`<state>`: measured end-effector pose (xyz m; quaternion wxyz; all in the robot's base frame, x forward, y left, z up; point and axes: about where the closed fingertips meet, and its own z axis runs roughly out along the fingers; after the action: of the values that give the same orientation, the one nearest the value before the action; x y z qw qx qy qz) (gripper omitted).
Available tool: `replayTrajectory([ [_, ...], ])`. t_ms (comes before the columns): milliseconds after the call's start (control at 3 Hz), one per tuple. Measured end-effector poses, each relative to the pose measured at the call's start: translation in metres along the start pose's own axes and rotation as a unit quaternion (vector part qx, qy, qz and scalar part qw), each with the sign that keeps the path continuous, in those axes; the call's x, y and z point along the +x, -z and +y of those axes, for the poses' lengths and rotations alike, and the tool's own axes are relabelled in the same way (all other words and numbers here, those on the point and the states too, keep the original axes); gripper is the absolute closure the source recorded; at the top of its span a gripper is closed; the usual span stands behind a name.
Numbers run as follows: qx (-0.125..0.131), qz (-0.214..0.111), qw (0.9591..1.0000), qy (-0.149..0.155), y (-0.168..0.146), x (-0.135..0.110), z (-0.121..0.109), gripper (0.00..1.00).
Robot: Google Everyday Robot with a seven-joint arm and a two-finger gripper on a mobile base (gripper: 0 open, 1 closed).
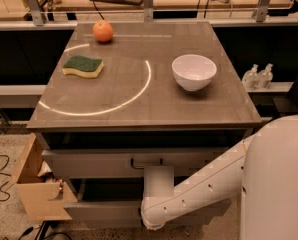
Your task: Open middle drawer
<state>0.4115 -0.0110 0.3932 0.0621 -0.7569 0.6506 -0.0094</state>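
Observation:
The middle drawer (pixel 101 210) is the low grey front under the taller-fronted top drawer (pixel 94 163). It stands pulled out, with its dark interior (pixel 109 189) showing above the front. My gripper (pixel 158 180) is the pale block at the end of the white arm (pixel 209 184), which comes in from the right. The gripper sits at the centre of the middle drawer, just below the top drawer's dark loop handle (pixel 146 162). It covers the middle drawer's own handle.
On the cabinet top (pixel 139 109) lie an orange (pixel 103 31), a green and yellow sponge (pixel 83 66) and a white bowl (pixel 194 72). A light-brown cardboard box (pixel 36 194) stands at the cabinet's left. Two small bottles (pixel 257 76) stand on a ledge at the right.

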Motion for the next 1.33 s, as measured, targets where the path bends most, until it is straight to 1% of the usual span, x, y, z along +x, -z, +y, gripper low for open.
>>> replayTrajectory([
  [333, 0.0, 0.0, 1.0, 0.0, 0.0, 0.0, 0.0, 1.0],
  [667, 0.008, -0.012, 0.9999, -0.005, 0.005, 0.0, 0.011, 1.0],
  [1000, 0.023, -0.019, 0.9995, -0.006, 0.023, -0.004, 0.034, 1.0],
  [1333, 0.028, -0.021, 0.9994, -0.007, 0.028, -0.003, 0.041, 1.0],
])
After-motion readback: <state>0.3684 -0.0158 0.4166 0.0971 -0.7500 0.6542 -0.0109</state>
